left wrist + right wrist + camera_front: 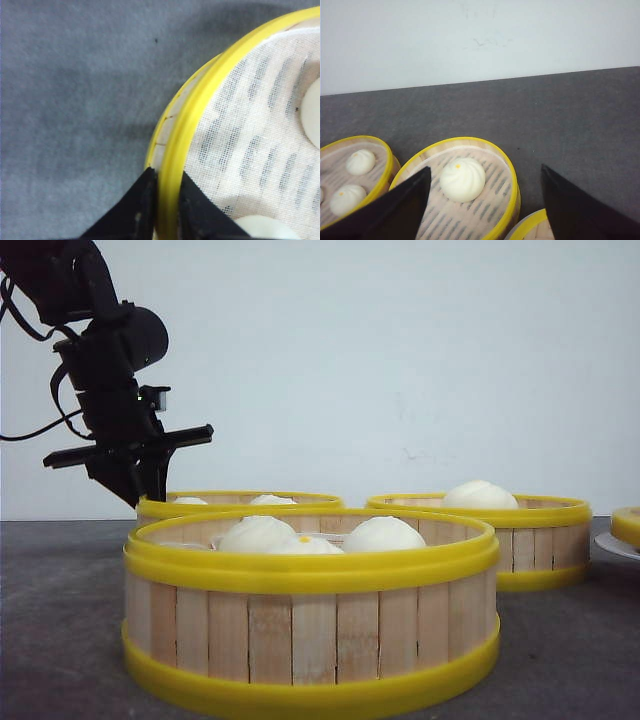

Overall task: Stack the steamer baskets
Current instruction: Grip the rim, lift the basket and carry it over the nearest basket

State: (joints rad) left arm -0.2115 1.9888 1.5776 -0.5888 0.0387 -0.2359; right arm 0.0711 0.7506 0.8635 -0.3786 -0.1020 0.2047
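On the dark grey table (60, 640), before a plain white wall (400, 360), I see three steamer baskets: nearest (310, 640), rear left (240, 502), rear right (520, 530). My left gripper (167, 190) pinches the rear-left basket's yellow rim (185, 135). My right gripper (485, 200) hangs spread wide, empty, above the table.

Three steamer baskets sat upright on the dark table, each round and shallow with pale vertical slats between glossy yellow rims. The nearest basket (310, 625) held three white buns. The back-left basket (240, 502), partly hidden behind it, showed two bun tops. The back-right basket (520, 535) stood just apart, holding one bun
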